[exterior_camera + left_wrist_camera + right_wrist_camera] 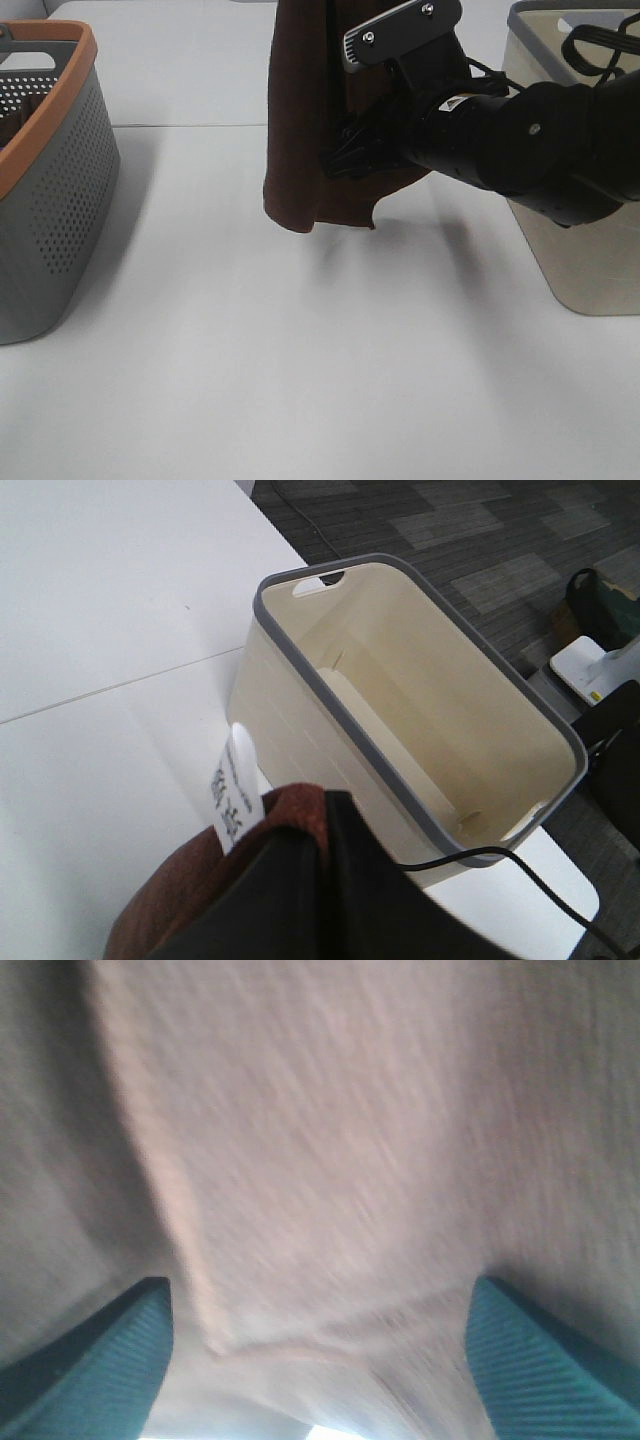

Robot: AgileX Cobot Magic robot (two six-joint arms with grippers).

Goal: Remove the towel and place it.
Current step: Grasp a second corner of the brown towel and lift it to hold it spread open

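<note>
The dark brown towel (305, 120) hangs limp above the white tabletop (300, 380), between the grey perforated basket (60, 200) and the cream basket (590, 260). The left claw (325, 825) is clenched on its upper edge beside the white label (237, 790). The right claw (320, 1360) is released, its teal pads (90, 1360) flanking the cloth. Soft, light and floppy, the towel probably wants a second pinch low down.

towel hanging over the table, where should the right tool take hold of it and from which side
Grip the lower hanging part of the towel, coming in level from the right of the high view. It hangs as a loose upright sheet from the shut left tool, so the open right tool can straddle it.
</note>
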